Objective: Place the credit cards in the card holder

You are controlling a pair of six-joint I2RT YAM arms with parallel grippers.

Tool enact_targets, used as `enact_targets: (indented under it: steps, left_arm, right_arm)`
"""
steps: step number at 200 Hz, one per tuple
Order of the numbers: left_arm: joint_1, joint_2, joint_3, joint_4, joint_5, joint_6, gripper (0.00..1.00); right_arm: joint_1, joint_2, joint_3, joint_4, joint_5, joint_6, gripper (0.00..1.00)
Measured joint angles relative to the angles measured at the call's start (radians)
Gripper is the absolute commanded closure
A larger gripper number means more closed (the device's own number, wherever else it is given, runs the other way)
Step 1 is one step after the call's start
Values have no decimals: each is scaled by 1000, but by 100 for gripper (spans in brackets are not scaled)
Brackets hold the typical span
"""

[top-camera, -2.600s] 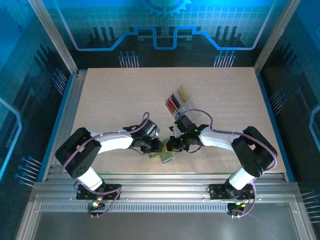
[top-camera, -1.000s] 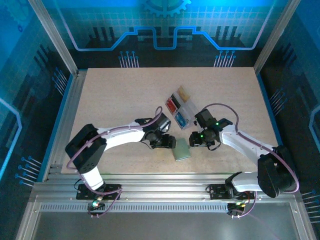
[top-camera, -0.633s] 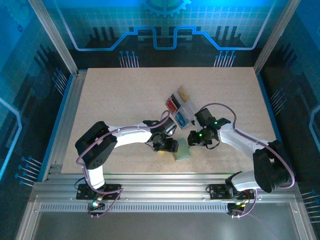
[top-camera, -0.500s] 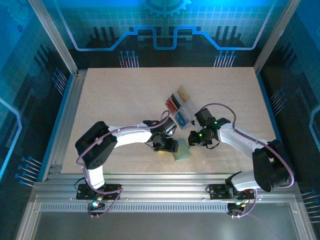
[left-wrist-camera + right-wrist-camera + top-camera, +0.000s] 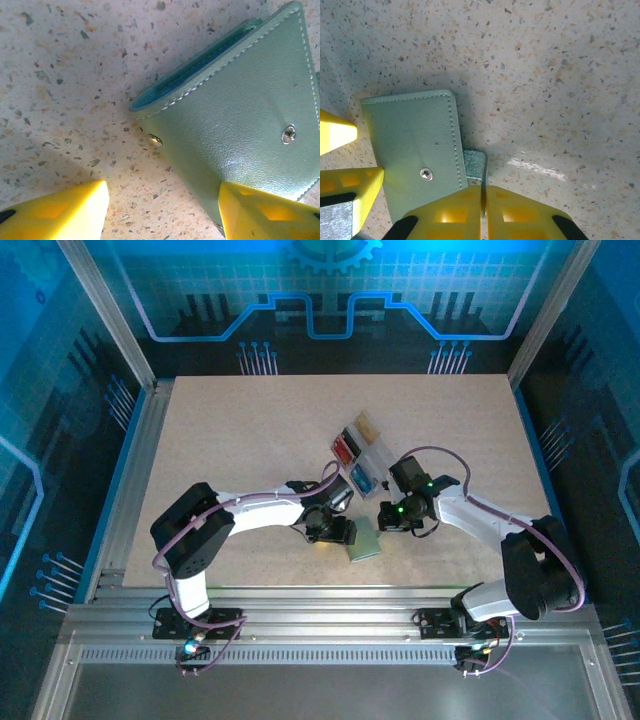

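The sage-green card holder [image 5: 365, 545] lies flat on the table between the two arms, its snap stud [image 5: 289, 134] facing up. My right gripper [image 5: 483, 200] is shut on the small snap tab [image 5: 476, 162] at the holder's [image 5: 412, 145] edge. At the holder's [image 5: 240, 115] opposite side my left gripper [image 5: 162, 210] stands open. One of its yellow fingers [image 5: 260, 212] rests against the holder, the other over bare table. From above, the left gripper [image 5: 340, 532] and the right gripper [image 5: 386, 520] flank the holder. The credit cards [image 5: 346, 448] sit in stacks in a clear tray just behind.
The clear compartmented tray [image 5: 375, 452] with tan, red, black and blue stacks stands right behind both grippers. The left gripper's yellow fingers [image 5: 350, 192] show at the left edge of the right wrist view. Metal rails border the speckled table [image 5: 230, 440].
My right gripper has closed onto the holder's tab. Over the last second the left gripper stayed right beside the holder. Before that, both grippers held it a little further left.
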Motion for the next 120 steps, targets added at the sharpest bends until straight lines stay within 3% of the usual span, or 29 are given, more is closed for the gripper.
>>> enact_targets:
  steps: [9,120]
  left_arm:
    - [0,0,0,0,0,0,39]
    - [0,5,0,2,0,-1,40]
  right_arm:
    - [-2,2,0,3,-6,-3,100]
    - [-2,27,-3,94,-178,0,100]
